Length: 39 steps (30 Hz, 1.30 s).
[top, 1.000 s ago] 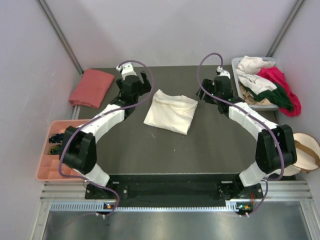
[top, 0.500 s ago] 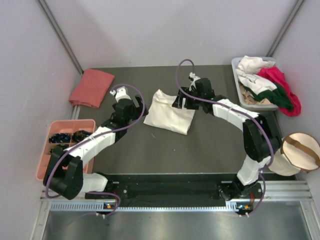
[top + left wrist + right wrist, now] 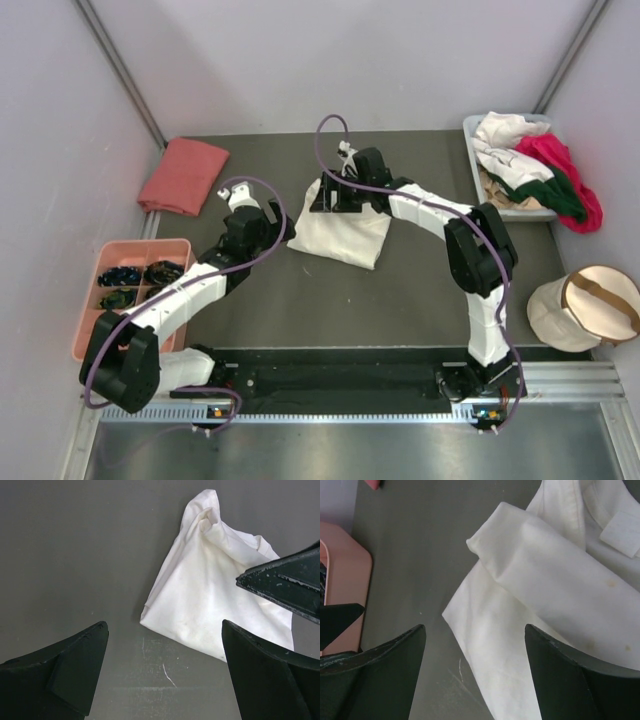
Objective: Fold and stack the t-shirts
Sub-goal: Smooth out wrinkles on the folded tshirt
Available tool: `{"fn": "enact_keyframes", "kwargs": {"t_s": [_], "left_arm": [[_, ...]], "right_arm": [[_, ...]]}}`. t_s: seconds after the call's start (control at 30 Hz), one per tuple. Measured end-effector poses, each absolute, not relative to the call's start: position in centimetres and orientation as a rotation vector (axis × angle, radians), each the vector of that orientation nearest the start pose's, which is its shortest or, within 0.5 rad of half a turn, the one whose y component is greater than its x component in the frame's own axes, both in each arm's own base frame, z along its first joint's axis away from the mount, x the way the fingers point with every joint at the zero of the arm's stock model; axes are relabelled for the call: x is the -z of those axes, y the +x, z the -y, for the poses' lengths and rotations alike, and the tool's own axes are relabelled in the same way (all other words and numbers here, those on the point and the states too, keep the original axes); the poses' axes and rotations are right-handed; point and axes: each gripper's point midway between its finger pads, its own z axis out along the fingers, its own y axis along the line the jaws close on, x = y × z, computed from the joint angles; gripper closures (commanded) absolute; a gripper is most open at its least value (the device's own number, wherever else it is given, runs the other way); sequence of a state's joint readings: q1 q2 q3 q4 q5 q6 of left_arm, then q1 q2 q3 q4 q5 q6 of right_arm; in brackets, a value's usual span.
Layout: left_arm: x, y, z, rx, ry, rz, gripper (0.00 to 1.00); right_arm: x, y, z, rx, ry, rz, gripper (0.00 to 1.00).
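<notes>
A folded cream-white t-shirt (image 3: 343, 228) lies mid-table. My left gripper (image 3: 283, 226) hovers open just off its left edge; in the left wrist view the t-shirt (image 3: 215, 590) sits ahead of the empty gripper (image 3: 165, 647). Over the shirt's far left corner my right gripper (image 3: 322, 198) stands open, holding nothing; the right wrist view shows the gripper (image 3: 475, 652) above a folded edge of the t-shirt (image 3: 545, 595). A folded salmon-pink t-shirt (image 3: 183, 175) rests at the far left. White, magenta and dark green t-shirts (image 3: 535, 165) are heaped at the far right.
The heap fills a grey bin (image 3: 478, 175). A pink compartment tray (image 3: 128, 310) stands at the left edge and shows in the right wrist view as the tray (image 3: 342, 575). A round beige pouch (image 3: 585, 308) lies at the right. Grey walls close in the table.
My right arm has swung left from near the bin to the cream shirt's far left corner, its jaws opening a little. The left arm drew back toward the shirt's near left edge.
</notes>
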<state>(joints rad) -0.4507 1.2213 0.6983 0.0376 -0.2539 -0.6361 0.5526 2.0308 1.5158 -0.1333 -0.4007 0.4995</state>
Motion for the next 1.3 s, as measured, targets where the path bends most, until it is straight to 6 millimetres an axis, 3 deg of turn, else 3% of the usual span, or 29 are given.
{"fn": "enact_keyframes", "kwargs": {"t_s": [0.37, 0.6, 0.87, 1.07, 1.2, 1.3], "left_arm": [[-14.3, 34.8, 14.6, 0.411, -0.346, -2.041, 0.01], [-14.1, 34.8, 14.4, 0.398, -0.346, -2.045, 0.01], [-13.5, 34.9, 14.1, 0.369, -0.351, -2.058, 0.01], [-12.6, 34.8, 14.0, 0.349, -0.350, -2.087, 0.01], [-12.3, 34.6, 13.9, 0.340, -0.347, -2.100, 0.01], [-12.2, 34.6, 13.9, 0.335, -0.341, -2.104, 0.01]], "right_arm": [[-9.7, 43.6, -37.1, -0.999, -0.275, -2.358, 0.19], [-8.0, 46.7, -36.3, -0.856, -0.223, -2.355, 0.19], [-9.0, 51.2, -33.5, -0.665, -0.155, -2.267, 0.18], [-8.8, 54.4, -30.0, -0.526, -0.085, -2.220, 0.18], [-8.8, 55.5, -27.9, -0.414, -0.069, -2.196, 0.18], [-8.9, 54.8, -26.5, -0.343, -0.071, -2.200, 0.18]]}}
